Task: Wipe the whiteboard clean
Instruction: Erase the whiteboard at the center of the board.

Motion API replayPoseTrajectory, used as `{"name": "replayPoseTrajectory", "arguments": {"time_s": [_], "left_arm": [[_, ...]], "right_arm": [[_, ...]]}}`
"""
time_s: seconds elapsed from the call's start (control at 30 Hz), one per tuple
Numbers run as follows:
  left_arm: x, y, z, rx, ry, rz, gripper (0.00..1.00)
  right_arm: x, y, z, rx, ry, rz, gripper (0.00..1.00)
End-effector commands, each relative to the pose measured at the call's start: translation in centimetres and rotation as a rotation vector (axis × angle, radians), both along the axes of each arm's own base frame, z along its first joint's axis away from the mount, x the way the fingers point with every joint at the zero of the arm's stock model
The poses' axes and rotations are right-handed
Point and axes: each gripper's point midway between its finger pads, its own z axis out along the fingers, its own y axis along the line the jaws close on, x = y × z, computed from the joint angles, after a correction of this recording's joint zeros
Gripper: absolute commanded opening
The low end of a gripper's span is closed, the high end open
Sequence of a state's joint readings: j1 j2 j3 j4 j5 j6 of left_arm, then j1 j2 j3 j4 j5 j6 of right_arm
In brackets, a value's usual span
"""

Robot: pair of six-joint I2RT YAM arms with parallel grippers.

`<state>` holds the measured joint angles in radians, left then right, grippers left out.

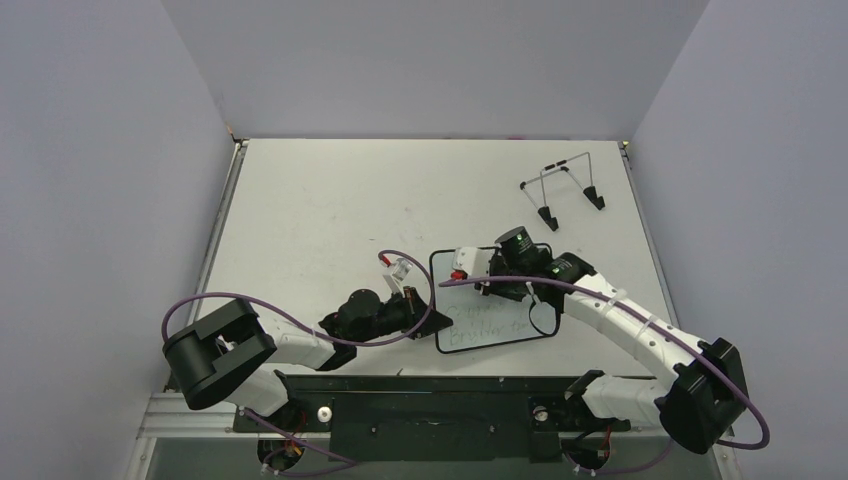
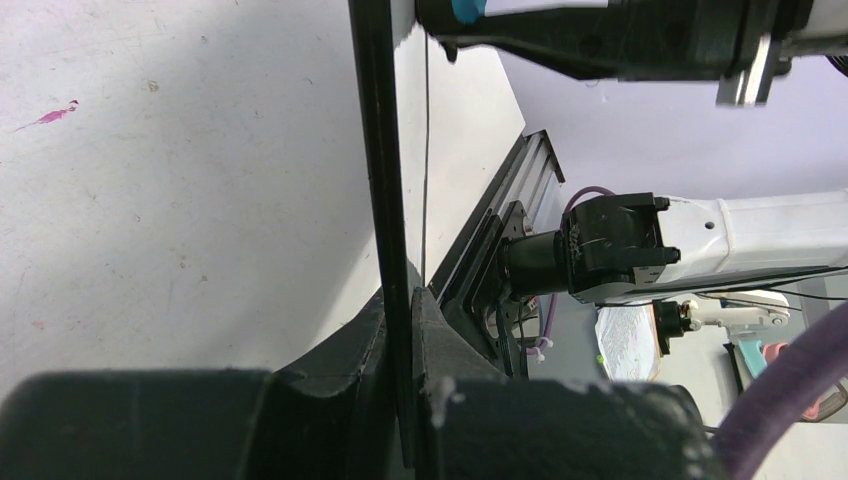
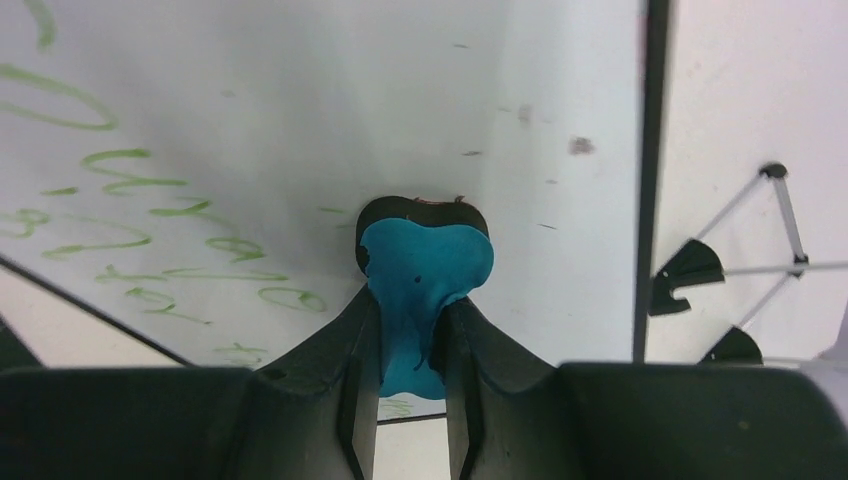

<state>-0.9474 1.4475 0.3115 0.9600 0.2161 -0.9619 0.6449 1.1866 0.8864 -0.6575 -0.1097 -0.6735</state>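
The whiteboard (image 1: 500, 325) lies near the table's front middle, with green handwriting (image 3: 130, 215) across its lower part. My left gripper (image 1: 420, 305) is shut on the board's left rim. In the left wrist view that black rim (image 2: 385, 150) runs edge-on between the fingers (image 2: 440, 340). My right gripper (image 1: 470, 272) hangs over the board's upper left part, shut on a blue bone-shaped eraser (image 3: 425, 270). The eraser's black felt end presses on the white surface (image 3: 560, 250) just right of the writing. The board around the eraser has green strokes and dark specks.
A thin wire stand (image 1: 565, 190) with black feet sits at the back right of the table, also seen beyond the board's rim as the wire stand (image 3: 740, 265) in the right wrist view. Purple cables loop beside both arms. Walls close in on the table's sides.
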Motion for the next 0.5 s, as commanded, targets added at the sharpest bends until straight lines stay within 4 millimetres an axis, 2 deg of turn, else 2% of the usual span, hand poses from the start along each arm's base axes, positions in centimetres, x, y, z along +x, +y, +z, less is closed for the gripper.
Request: {"name": "replayPoseTrajectory", "arguments": {"time_s": [0.0,0.07,0.13,0.23,0.3,0.33,0.4,0.47], "left_arm": [[0.0,-1.3,4.3,-0.113,-0.127,-0.046,0.00],[0.1,-1.3,4.3,-0.112,-0.125,-0.040,0.00],[0.1,-1.3,4.2,-0.111,-0.123,-0.037,0.00],[0.2,-1.3,4.1,-0.109,-0.121,-0.037,0.00],[0.1,-1.4,4.1,-0.111,-0.119,-0.039,0.00],[0.2,-1.4,4.2,-0.114,-0.120,-0.039,0.00],[0.1,-1.4,4.2,-0.115,-0.119,-0.041,0.00],[0.1,-1.4,4.1,-0.113,-0.118,-0.040,0.00]], "right_arm": [[-4.0,1.6,-0.1,0.005,0.103,0.251,0.00],[-4.7,1.6,-0.2,-0.004,0.113,0.303,0.00],[-4.2,1.4,-0.1,-0.004,0.090,0.267,0.00],[-0.2,0.5,1.0,0.009,-0.052,0.058,0.00],[1.0,-0.1,1.5,0.029,-0.087,-0.038,0.00],[1.0,-0.1,1.4,0.032,-0.080,-0.039,0.00],[-0.7,0.6,0.6,0.025,-0.011,0.069,0.00],[-3.4,1.5,-0.2,0.029,0.079,0.225,0.00]]}}
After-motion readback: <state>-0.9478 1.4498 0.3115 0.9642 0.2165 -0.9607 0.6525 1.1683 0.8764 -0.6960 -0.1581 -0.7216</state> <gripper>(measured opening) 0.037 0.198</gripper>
